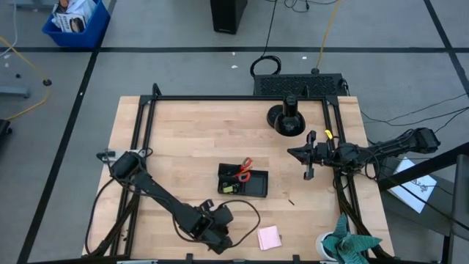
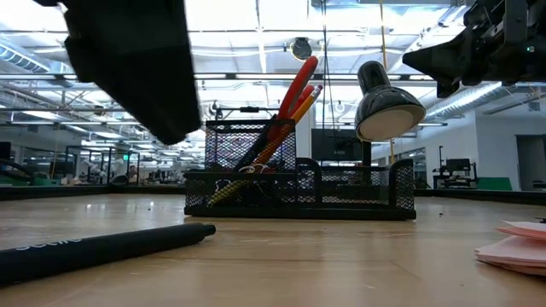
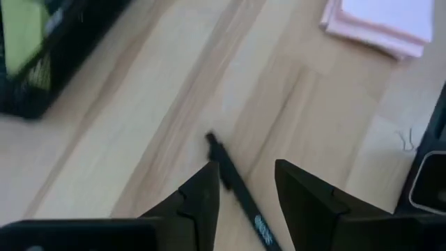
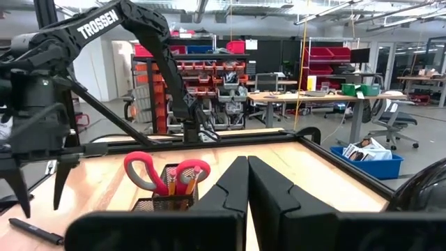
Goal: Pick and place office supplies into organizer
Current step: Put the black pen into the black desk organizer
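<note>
My left hand [image 3: 244, 183] hangs spread over the black pen [image 3: 237, 192] lying on the counter [image 3: 125, 146], lower middle of the overhead frame. The pen sits off-centre, near one finger [image 3: 198, 199], so closing could roll it away. My right hand [image 1: 309, 155] waits pressed together at right.

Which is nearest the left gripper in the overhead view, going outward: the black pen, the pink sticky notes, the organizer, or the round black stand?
1. Black pen, lying between the open fingers of the left gripper.
2. Pink sticky notes, just beside it at the near edge.
3. Organizer, mid-table.
4. Round black stand, far side.

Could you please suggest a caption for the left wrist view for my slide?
Left end effector, open, straddles a dark pen on the table, pink sticky-note pad beyond.
</note>
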Robot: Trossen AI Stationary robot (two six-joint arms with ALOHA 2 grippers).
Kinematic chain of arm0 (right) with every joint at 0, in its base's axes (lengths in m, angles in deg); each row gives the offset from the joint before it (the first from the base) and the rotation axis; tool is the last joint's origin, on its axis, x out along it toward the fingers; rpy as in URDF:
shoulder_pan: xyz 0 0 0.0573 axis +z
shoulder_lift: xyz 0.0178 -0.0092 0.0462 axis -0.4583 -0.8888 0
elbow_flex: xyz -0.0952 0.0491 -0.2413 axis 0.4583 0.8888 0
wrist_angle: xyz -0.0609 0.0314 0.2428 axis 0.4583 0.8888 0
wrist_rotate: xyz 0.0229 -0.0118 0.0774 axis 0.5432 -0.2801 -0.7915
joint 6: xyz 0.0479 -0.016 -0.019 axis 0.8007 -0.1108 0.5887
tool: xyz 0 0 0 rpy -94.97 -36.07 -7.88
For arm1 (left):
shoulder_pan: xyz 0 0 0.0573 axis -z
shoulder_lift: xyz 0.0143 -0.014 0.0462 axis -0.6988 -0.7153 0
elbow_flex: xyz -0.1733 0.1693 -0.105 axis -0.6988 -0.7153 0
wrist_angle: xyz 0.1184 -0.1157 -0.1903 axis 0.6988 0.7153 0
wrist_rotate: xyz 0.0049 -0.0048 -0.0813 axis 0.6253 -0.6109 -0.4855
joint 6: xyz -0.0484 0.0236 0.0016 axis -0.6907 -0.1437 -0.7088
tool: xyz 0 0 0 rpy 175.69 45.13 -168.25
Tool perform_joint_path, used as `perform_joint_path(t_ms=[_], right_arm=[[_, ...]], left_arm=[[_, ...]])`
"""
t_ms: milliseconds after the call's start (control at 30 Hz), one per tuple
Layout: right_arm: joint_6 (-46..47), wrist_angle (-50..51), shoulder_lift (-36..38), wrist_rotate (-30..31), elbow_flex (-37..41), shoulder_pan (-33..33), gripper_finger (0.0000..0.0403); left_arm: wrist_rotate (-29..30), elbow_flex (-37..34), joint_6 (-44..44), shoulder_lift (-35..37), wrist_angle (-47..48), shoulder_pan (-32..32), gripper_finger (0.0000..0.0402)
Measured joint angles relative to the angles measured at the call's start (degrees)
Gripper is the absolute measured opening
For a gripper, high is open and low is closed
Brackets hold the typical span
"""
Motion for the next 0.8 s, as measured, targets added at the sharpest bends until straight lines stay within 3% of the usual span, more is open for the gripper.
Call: perform_joint_path(t_ms=[200, 467, 633, 800], right_arm=[[0.0, 0.3, 0.0, 0.0, 0.0, 0.0, 0.0002], [0.0, 0.0, 0.0, 0.0, 0.0, 0.0, 0.0002], [-0.1, 0.0, -0.1, 0.0, 0.0, 0.0, 0.0002], [-0.1, 0.2, -0.1, 0.0, 0.0, 0.0, 0.0002]], left_arm=[[-3.7, -0.9, -5.5, 0.1, 1.9, -0.4, 0.0184], [-6.3, -1.1, -5.5, 0.1, 1.0, -2.2, 0.0256], [-6.7, -1.1, -3.0, -1.0, 0.4, -2.9, 0.0259], [-11.4, -1.1, -2.5, -4.7, -0.2, -3.5, 0.0248]])
